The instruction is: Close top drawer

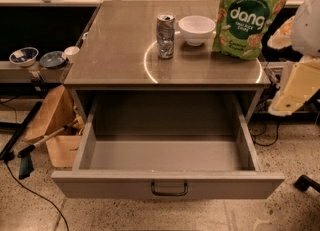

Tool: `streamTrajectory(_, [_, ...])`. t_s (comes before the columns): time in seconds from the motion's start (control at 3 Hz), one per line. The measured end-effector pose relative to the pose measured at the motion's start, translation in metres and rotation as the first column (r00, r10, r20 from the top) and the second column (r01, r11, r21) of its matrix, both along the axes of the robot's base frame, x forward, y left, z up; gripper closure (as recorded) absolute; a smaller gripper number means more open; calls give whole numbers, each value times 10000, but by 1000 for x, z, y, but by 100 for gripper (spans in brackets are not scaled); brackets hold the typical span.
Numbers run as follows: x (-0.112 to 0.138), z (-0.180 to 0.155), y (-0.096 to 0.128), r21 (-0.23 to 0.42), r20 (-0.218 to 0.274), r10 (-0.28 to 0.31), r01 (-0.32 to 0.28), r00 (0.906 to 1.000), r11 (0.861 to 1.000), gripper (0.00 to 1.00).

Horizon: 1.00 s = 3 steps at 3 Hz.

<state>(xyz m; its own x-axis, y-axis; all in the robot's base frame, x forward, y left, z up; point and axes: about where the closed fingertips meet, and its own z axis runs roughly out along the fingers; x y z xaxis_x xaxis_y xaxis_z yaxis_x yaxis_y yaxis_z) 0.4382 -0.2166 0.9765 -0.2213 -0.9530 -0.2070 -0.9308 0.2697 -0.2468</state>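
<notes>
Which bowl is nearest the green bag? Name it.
The white bowl on the table, beside the can; the two blue ones sit far left. The gripper hangs at right.

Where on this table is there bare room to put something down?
The tabletop is bare left of the can and along its front edge; the open top drawer is empty. Crowded: back right, with can, bowl, chip bag. The gripper hangs beside the right edge.

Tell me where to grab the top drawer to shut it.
Take the dark loop handle centred on the flat front of the top drawer, from the front: it is pulled out. The claw is in view, far right.
</notes>
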Motion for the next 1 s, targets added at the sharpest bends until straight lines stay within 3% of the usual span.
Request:
streamTrajectory(0.67, [0,0,0,0,1,0,0,10000,10000,65])
streamTrajectory(1.0, [0,0,0,0,2,0,0,10000,10000,96])
